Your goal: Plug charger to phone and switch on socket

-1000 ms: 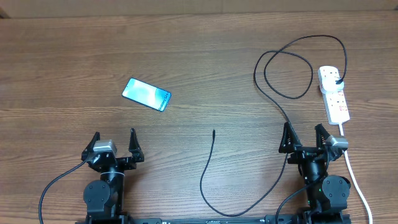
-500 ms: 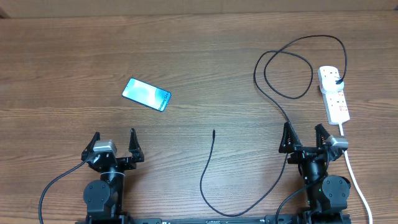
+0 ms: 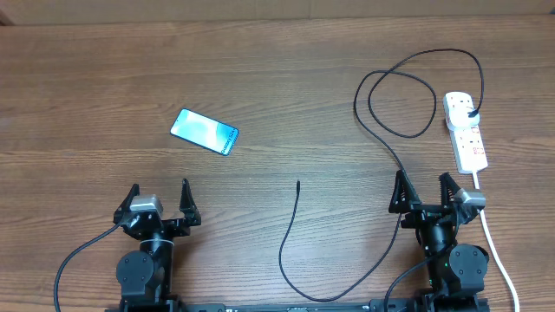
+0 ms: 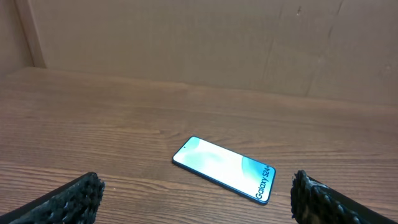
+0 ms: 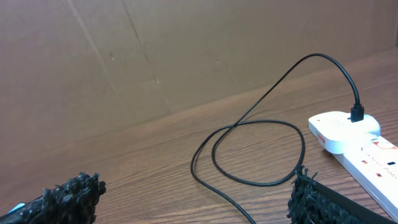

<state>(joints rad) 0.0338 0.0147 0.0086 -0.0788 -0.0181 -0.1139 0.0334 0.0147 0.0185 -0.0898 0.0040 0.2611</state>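
a: where did the phone (image 3: 204, 132) lie from the left hand (image 3: 159, 187)?
b: ahead of it and a little to its right, well apart. it lay flat on the bench (image 3: 78, 78), screen up and at a slant. the left wrist view showed it between the two fingers, farther out.
a: and that hand?
b: spread wide, gripping nothing, touching nothing.
a: the charger (image 3: 293, 221)?
b: its free tip (image 3: 298, 183) lay roughly midway between the two hands. the cable curved back toward the arm bases, then ran forward close by the right hand's (image 3: 422, 177) left finger. i could not tell whether it touched. it looped ahead of that hand and ended in a black plug (image 3: 471, 113) seated at the socket's (image 3: 468, 139) far end.
a: the socket itself?
b: near, ahead of the right hand and off to its right. its white cord (image 3: 496, 247) trailed back past the right finger.
a: the right hand?
b: released wide as well, empty.
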